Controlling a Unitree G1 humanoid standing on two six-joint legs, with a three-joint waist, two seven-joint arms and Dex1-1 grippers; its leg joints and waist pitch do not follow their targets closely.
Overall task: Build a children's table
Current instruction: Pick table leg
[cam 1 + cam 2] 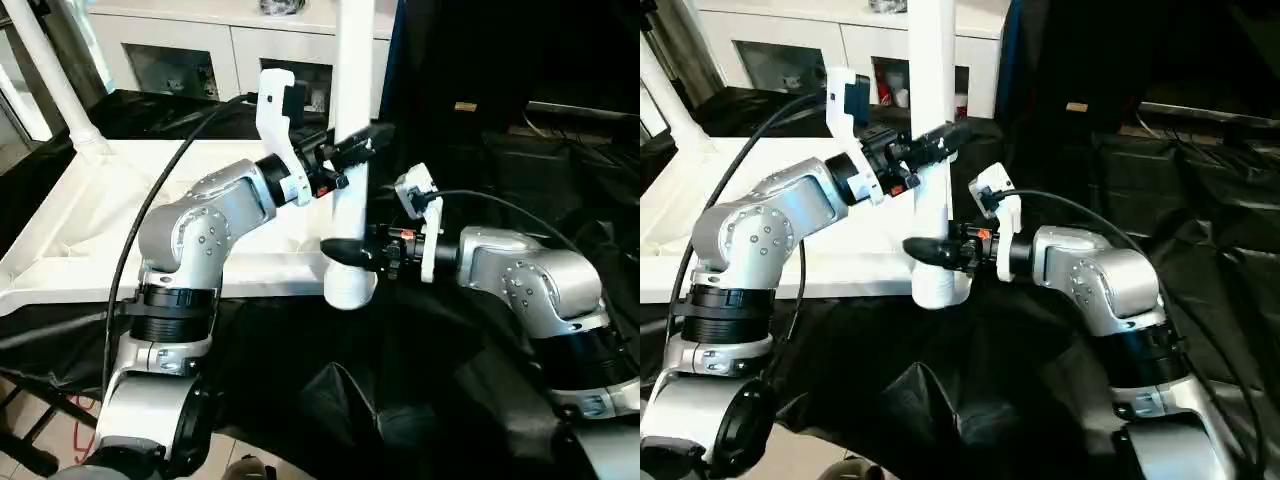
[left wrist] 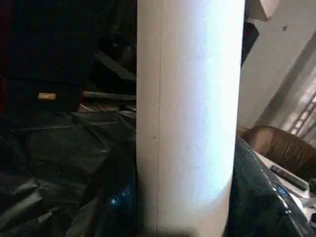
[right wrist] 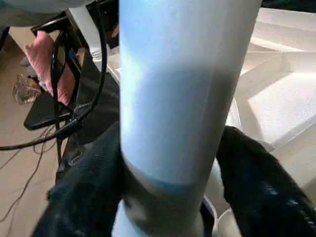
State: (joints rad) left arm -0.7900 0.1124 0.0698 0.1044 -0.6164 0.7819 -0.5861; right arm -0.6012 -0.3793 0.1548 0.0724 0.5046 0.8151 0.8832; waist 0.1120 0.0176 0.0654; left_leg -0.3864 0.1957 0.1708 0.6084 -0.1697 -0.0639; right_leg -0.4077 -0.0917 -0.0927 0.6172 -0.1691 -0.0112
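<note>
Both grippers clamped on the same leg, upright at the tabletop's near corner.

The upside-down tabletop (image 1: 110, 215) sits on black sheeting (image 1: 380, 390), with the white leg (image 1: 352, 150) held in the air over its near corner. Left gripper (image 1: 362, 143) is closed around the leg higher up, right gripper (image 1: 345, 252) pinches it low, just above its free lower end. Another leg (image 1: 55, 75) stands at the far left corner, white cabinet (image 1: 200, 50) behind.

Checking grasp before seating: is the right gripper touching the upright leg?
Touching. In the left eye view the right gripper has its black fingers wrapped against the leg, just above its free lower end, with no gap visible.
</note>
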